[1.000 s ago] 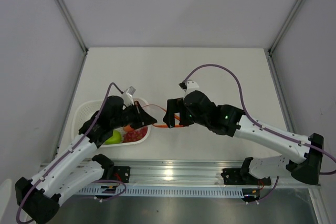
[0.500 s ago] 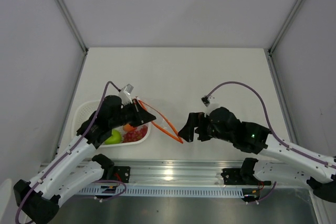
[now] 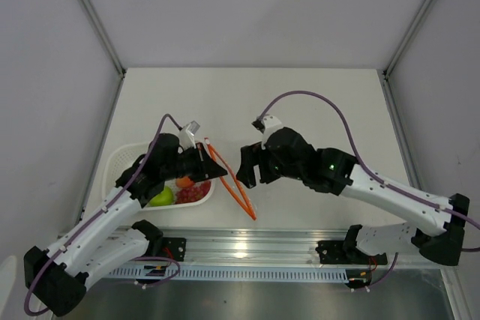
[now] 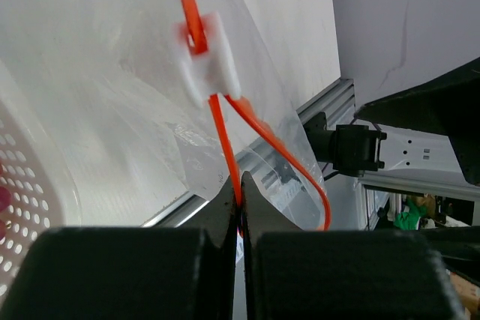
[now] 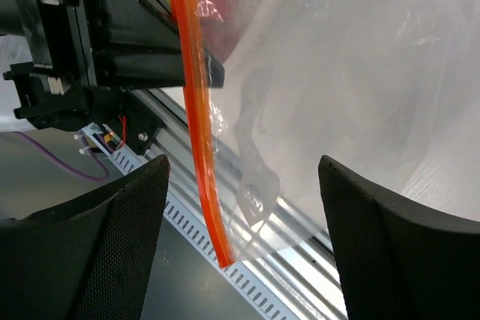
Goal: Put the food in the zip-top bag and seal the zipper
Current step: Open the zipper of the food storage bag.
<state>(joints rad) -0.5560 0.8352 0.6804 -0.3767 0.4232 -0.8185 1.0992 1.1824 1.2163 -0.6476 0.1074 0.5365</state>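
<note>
So, left gripper (image 4: 240,194) is clenched on the zipper (image 4: 218,127); wide-open right gripper (image 5: 241,174) should pinch the opposite lip between its jaws, spreading the zip-top bag (image 5: 360,73).

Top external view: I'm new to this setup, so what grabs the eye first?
The orange-red zipper of the clear zip-top bag, pinched mid-table by the shut left gripper. The right gripper gapes open beside it, and the food sits in the white basket at left.
</note>
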